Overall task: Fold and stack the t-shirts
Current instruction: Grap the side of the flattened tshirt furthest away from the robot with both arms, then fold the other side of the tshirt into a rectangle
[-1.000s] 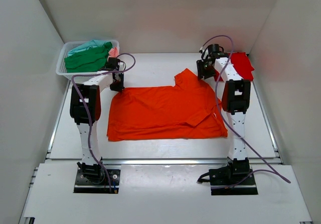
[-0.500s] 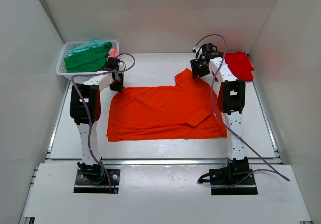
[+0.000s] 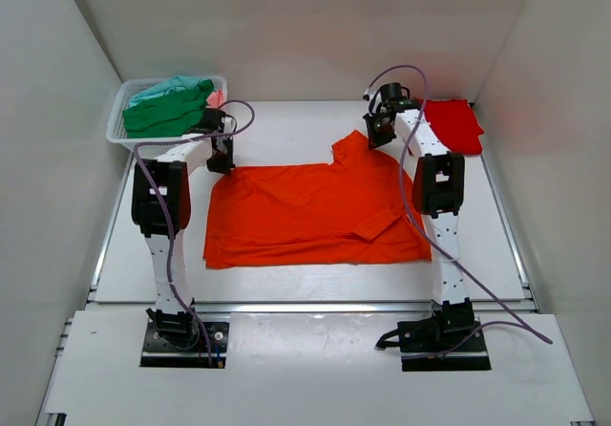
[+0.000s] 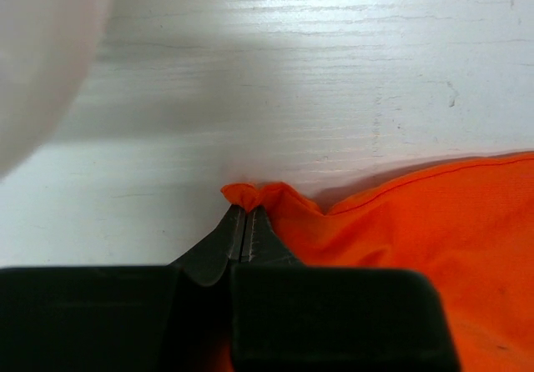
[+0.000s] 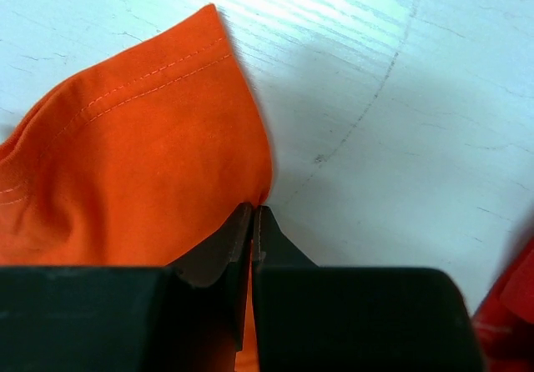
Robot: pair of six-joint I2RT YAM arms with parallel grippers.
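Note:
A bright orange t-shirt (image 3: 315,211) lies spread on the table. My left gripper (image 3: 221,162) is shut on its far left corner, a pinched bit of orange cloth (image 4: 250,195) at the fingertips. My right gripper (image 3: 375,137) is shut on the edge of the raised sleeve (image 3: 353,147) at the far right, orange cloth (image 5: 158,163) at the fingertips. A deeper red t-shirt (image 3: 452,123) lies at the far right. Green (image 3: 164,114), teal (image 3: 167,87) and pink (image 3: 219,97) t-shirts lie in the basket.
A white mesh basket (image 3: 118,130) stands at the far left corner, close behind my left gripper. White walls enclose the table on three sides. The red t-shirt's edge shows at the right wrist view's lower right corner (image 5: 513,314).
My right gripper has moved slightly left, away from the red t-shirt, still on the orange sleeve. The left arm has barely moved.

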